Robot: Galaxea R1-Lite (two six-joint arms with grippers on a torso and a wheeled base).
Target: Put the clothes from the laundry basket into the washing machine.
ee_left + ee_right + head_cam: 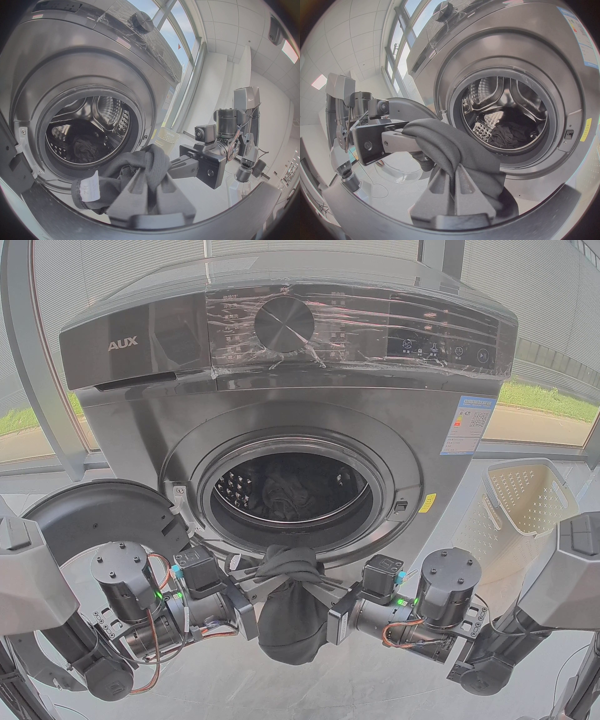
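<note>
Now the left gripper (270, 582) is closed on a dark garment (290, 621), and the right gripper (314, 589) is pinched on the same piece from the opposite side, so that their tips nearly meet in the folded top of the cloth. Between the two, the dark garment is bunched over the fingers, and its larger part hangs down freely as a rounded bundle above the pale floor (350, 684). In the left wrist view a small white tag (90, 188) is seen on the hanging edge of the cloth. Seen from the head camera, the bundle is at 6 o'clock of the round opening of the washing machine (156, 427), just in front of the lower rim and outside the drum. Inside the drum lie other dark clothes (284, 490), crumpled on the bottom toward the back. The door (100, 515) stands swung open at 9 o'clock of the opening, behind the left arm. At 12 o'clock, on the control panel, there is a round dial (284, 324), and the panel around it is covered with clear film. The laundry basket (531, 490), pale and perforated, stands on the floor at 3 o'clock of the machine, well apart from both grippers.
</note>
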